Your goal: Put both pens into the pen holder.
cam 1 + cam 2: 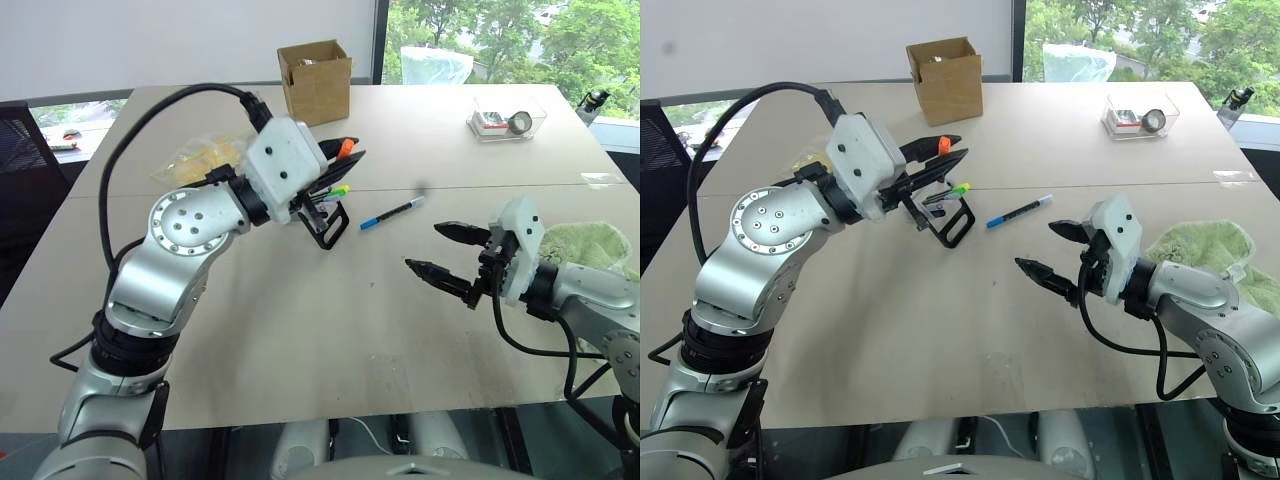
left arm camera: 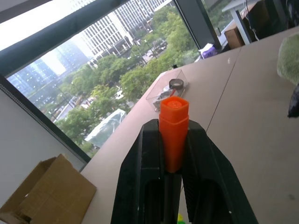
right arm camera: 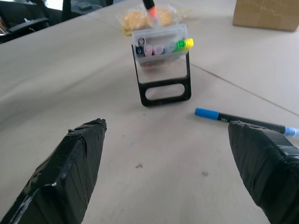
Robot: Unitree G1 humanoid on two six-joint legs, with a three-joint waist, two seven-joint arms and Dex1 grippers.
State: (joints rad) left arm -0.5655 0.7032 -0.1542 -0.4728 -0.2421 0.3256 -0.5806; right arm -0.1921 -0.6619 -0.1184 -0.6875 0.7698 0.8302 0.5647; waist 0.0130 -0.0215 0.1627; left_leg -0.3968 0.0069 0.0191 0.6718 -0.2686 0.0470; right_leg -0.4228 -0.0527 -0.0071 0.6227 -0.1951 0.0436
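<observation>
1. Up near the middle of the table, the thin black pen with the bright orange cap (image 1: 943,145) sits clamped between the two black fingers of the left gripper (image 1: 952,146), its cap poking out past the fingertips.
2. Just below that gripper is the small black open-frame pen holder (image 1: 948,222), standing upright so its open rim faces up; a green-yellow marker (image 1: 958,187) and other pale marker ends show in its mouth.
3. Right of the holder, lying flat on the beige table (image 1: 940,330), is the second black pen with a blue end and pale tip (image 1: 1019,212), apart from both the holder and the grippers.
4. Nearer the right edge, the right gripper (image 1: 1052,253) hovers just above the tabletop with its fingers spread wide, holding nothing and pointing toward the blue-ended pen.
5. Toward the far edge stand a brown cardboard box (image 1: 944,78) and a clear plastic tray (image 1: 1143,116); a pale green cloth (image 1: 1205,250) lies by the right edge.
</observation>
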